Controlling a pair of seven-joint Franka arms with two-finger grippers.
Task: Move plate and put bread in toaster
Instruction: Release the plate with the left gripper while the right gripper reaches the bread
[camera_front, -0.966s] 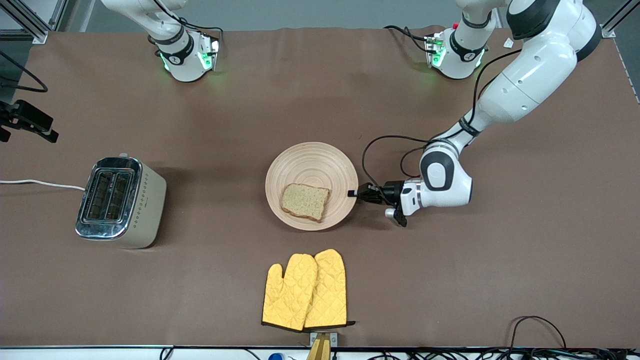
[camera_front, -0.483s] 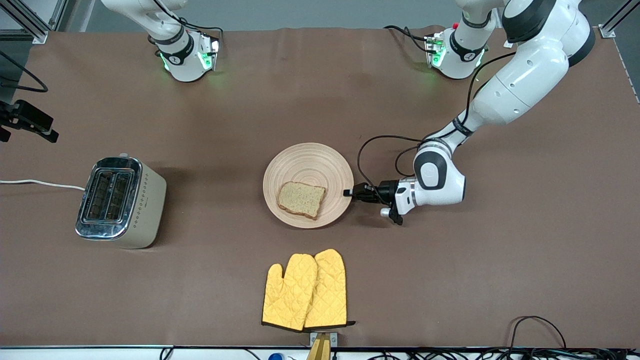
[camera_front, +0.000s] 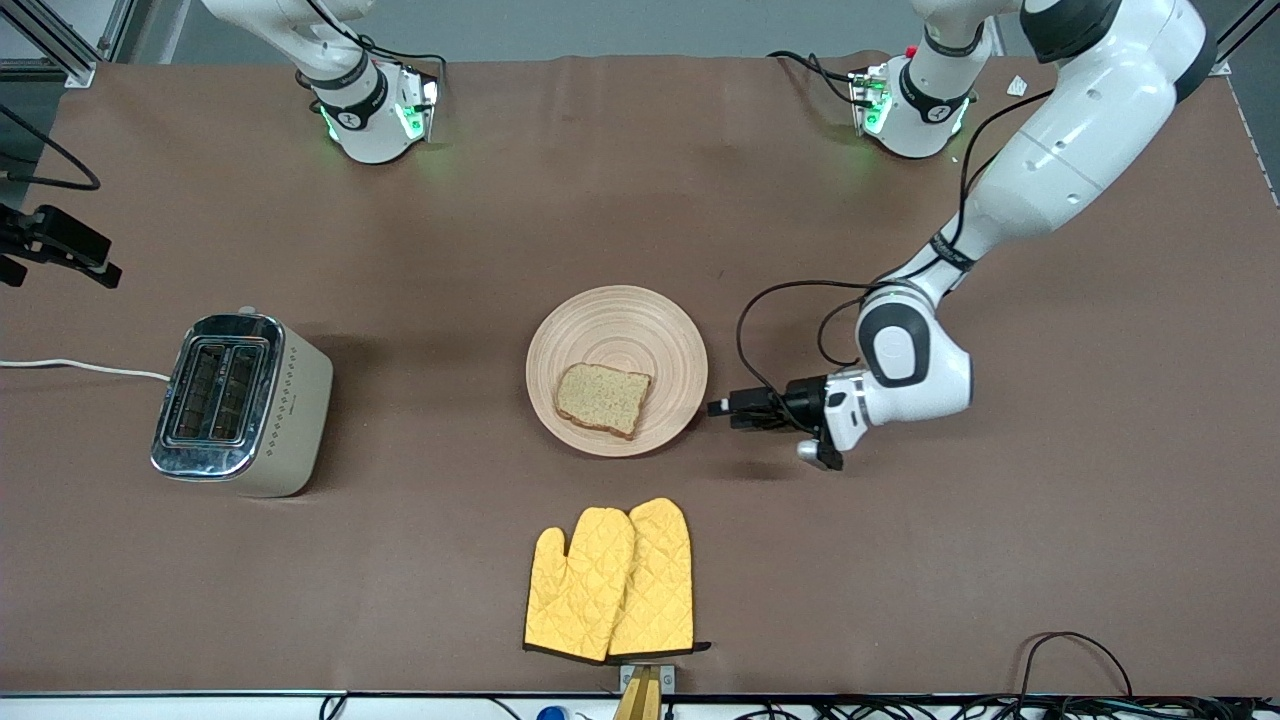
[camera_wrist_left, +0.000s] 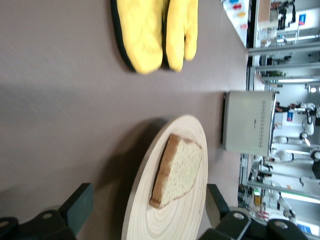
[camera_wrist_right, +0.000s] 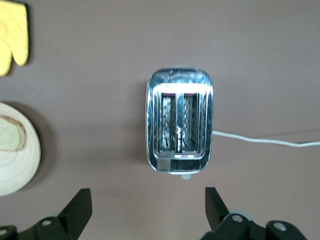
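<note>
The light-wood plate (camera_front: 620, 320) lies mid-table with the brown bread slice (camera_front: 603, 399) on its nearer part. My left gripper (camera_front: 716, 408) is low and open just off the plate's rim, at the left arm's end of it. In the left wrist view the plate (camera_wrist_left: 170, 225) and bread (camera_wrist_left: 180, 170) lie between my open fingers (camera_wrist_left: 80, 205). The cream and chrome toaster (camera_front: 240, 400) stands toward the right arm's end, both slots empty. My right gripper (camera_wrist_right: 148, 210) shows at the edge of the front view. It hangs open over the table beside the toaster (camera_wrist_right: 180, 120).
Two yellow oven mitts (camera_front: 610, 580) lie near the table's front edge, nearer to the camera than the plate. The toaster's white cord (camera_front: 80, 366) runs off the right arm's end of the table. My black right gripper sticks in at that edge.
The left gripper first pushed the plate a little toward the toaster. It then drew back from the rim, and the plate stayed where it was.
</note>
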